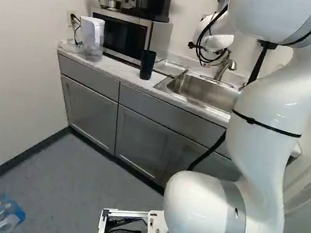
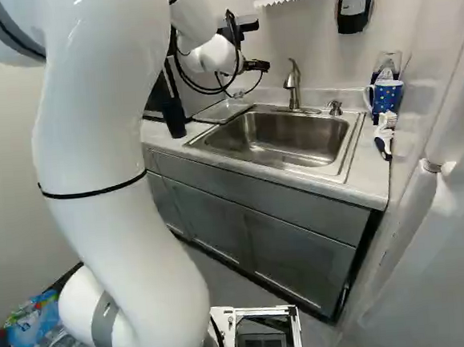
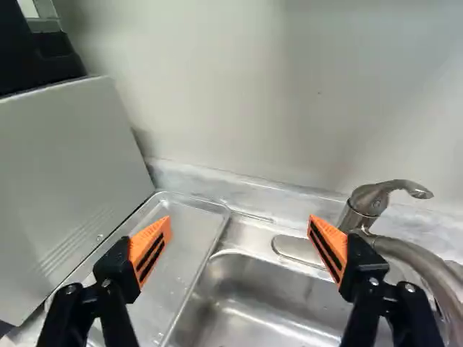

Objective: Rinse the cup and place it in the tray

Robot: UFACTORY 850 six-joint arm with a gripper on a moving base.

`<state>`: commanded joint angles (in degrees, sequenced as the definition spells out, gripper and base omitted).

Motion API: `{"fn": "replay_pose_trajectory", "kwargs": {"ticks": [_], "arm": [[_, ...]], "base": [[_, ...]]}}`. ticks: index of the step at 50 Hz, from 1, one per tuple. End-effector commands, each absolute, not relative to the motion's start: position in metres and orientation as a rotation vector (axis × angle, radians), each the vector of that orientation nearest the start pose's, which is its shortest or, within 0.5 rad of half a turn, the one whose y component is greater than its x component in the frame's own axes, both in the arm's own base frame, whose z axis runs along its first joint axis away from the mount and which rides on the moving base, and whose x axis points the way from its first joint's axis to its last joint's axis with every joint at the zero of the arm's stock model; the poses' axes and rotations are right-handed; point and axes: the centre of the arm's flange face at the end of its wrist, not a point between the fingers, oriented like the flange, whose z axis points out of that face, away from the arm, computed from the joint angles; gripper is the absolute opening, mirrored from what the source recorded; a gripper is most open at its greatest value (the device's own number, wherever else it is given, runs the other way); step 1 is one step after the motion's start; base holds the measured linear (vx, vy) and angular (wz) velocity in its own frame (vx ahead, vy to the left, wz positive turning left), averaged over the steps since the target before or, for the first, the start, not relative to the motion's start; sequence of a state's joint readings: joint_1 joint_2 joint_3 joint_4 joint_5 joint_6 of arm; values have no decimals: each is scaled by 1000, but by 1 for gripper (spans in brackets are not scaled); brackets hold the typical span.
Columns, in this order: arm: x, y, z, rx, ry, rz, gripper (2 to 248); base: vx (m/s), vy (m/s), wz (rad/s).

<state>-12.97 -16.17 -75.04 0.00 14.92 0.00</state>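
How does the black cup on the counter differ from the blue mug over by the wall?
The black cup is plain and dark, while the blue mug has light dots. The black cup is tall and slim; the blue mug is squatter. The blue mug has a side handle, but none shows on the black cup. Both are near the sink, on opposite sides of it.

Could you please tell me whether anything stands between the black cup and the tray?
Nothing visible does: in both base views the black cup stands on the counter right beside the tray, with no other object between them.
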Motion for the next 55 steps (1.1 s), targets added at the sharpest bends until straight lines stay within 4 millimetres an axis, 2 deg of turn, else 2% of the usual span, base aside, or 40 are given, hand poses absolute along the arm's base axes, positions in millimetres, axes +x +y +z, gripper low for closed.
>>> {"fn": "replay_pose_trajectory", "kwargs": {"ticks": [55], "arm": [[624, -193, 620, -2632, 398, -1988, 247]], "base": [[0, 0, 0]]}}
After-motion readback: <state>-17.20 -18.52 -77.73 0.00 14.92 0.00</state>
